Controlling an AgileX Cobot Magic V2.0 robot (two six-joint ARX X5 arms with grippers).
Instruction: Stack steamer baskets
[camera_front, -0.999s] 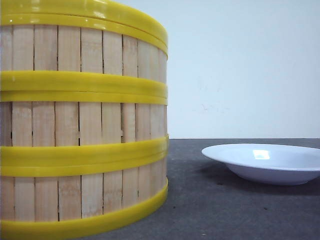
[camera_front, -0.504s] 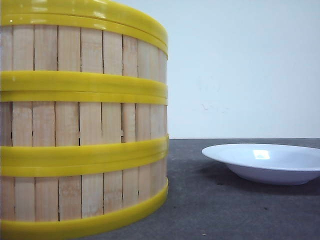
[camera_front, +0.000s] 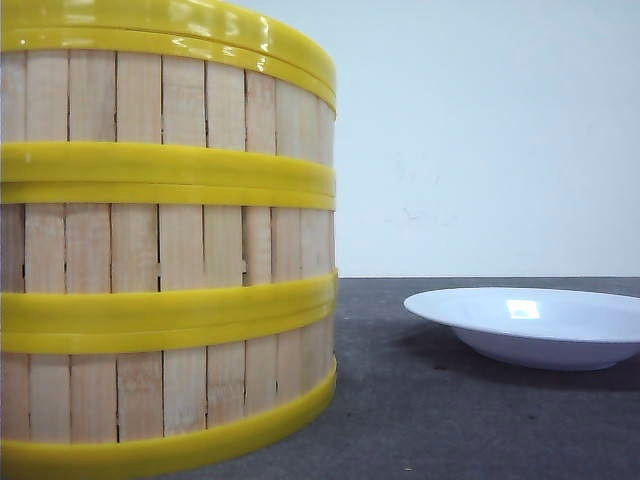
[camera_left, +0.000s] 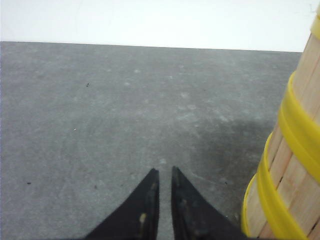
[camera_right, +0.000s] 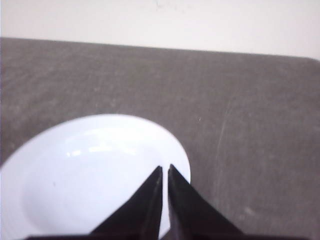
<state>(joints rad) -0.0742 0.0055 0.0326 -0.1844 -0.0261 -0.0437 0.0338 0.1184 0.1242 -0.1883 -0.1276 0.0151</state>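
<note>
Steamer baskets (camera_front: 165, 250): three stacked in one column, at 9 o'clock in front view, standing on dark table (camera_front: 450, 430). Yellow rims meet between tiers.

White plate (camera_front: 535, 325): at 3 o'clock in front view, on table, apart from stack.

Left gripper (camera_left: 165, 172): fingers pressed nearly together, thin slit between tips, holding nothing, above bare table; stack just beside it.

Right gripper (camera_right: 165, 169): fingers pressed nearly together, empty, tips over plate rim.
</note>
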